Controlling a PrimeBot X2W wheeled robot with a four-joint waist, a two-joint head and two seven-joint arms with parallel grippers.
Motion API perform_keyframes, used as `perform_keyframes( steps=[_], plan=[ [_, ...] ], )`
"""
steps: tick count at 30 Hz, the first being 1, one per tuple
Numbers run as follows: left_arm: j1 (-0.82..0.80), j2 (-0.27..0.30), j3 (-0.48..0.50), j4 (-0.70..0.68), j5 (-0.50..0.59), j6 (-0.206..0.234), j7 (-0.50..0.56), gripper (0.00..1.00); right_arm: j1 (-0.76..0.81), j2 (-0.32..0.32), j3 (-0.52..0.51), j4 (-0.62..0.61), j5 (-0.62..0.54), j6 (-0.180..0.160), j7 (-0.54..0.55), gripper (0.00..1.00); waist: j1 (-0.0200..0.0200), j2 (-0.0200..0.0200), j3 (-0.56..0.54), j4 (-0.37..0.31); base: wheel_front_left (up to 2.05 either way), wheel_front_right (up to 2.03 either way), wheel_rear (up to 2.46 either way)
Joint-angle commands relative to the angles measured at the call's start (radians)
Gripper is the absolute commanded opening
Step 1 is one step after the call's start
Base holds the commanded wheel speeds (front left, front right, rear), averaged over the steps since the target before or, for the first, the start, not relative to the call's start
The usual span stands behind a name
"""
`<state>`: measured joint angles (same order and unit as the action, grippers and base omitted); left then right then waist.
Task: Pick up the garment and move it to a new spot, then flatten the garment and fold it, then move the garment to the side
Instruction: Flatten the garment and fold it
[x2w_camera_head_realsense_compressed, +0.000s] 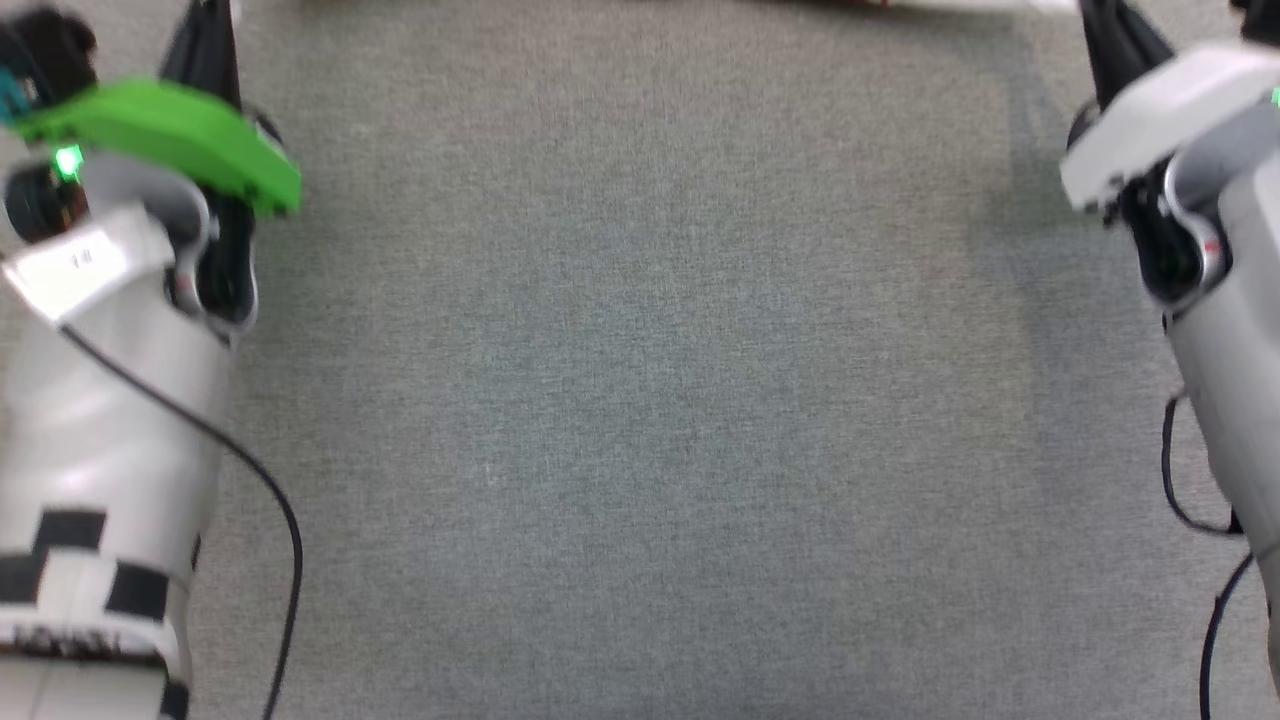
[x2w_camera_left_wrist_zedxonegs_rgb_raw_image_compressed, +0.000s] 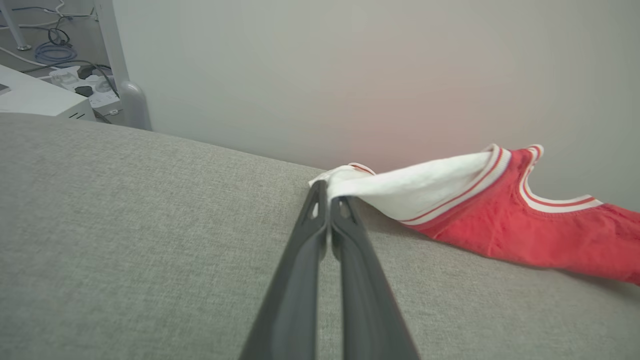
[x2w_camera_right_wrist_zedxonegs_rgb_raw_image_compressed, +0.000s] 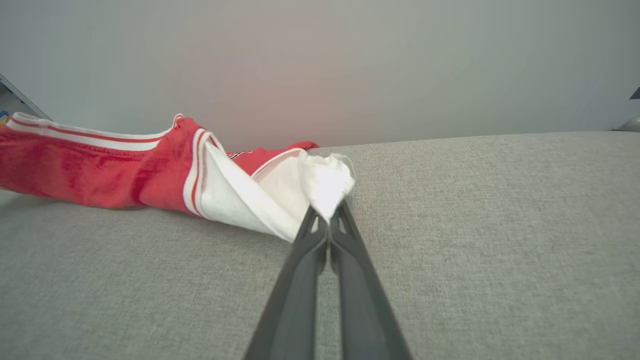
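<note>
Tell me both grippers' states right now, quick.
Left gripper: shut on a white corner of the thin red fabric jersey with white-striped trim.
Right gripper: shut on another white corner of that jersey.

Grey fabric surface (x2w_camera_left_wrist_zedxonegs_rgb_raw_image_compressed: 125, 225) with red jersey (x2w_camera_left_wrist_zedxonegs_rgb_raw_image_compressed: 525, 235)

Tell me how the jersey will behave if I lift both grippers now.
Probably floppy: the jersey droops to the grey cloth surface from the white corners pinched by the left gripper and right gripper. Likely light; the fabric bunches thinly at the tips. Its middle may drag on the weave.
</note>
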<state>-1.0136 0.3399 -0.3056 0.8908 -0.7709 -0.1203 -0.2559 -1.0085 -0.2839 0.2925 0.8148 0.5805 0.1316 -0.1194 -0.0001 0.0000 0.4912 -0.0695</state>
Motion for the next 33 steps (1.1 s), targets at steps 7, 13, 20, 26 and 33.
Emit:
perform_keyframes(
  steps=[7,13,20,26,33],
  plan=[
    [0.469,-0.013,0.144,-0.279,0.091,0.040,-0.006,0.00,0.343,-0.082,-0.025,-0.149,0.065,-0.001,0.020,0.00,0.0001,0.0000,-0.214,0.010,0.00,0.00,0.00],
    [0.697,-0.021,0.171,-0.421,0.142,0.087,-0.006,0.00,0.580,-0.093,-0.122,-0.259,0.054,-0.001,0.062,0.00,0.0001,0.0000,-0.306,0.026,0.00,0.00,0.00],
    [0.951,-0.024,0.159,-0.577,0.167,0.168,0.014,0.00,0.908,-0.014,-0.323,-0.464,-0.041,-0.001,0.167,0.00,0.0001,0.0000,-0.387,0.041,0.00,0.00,0.00],
    [1.115,-0.041,0.163,-0.626,0.148,0.212,0.026,0.00,1.115,0.101,-0.461,-0.624,-0.129,-0.001,0.267,0.00,0.0001,0.0000,-0.419,0.057,0.00,0.00,0.00],
    [1.235,-0.034,0.141,-0.642,0.161,0.228,0.036,0.00,1.273,0.175,-0.493,-0.695,-0.170,-0.001,0.399,0.00,0.0001,0.0000,-0.446,0.072,0.00,0.00,0.00]
  ],
)
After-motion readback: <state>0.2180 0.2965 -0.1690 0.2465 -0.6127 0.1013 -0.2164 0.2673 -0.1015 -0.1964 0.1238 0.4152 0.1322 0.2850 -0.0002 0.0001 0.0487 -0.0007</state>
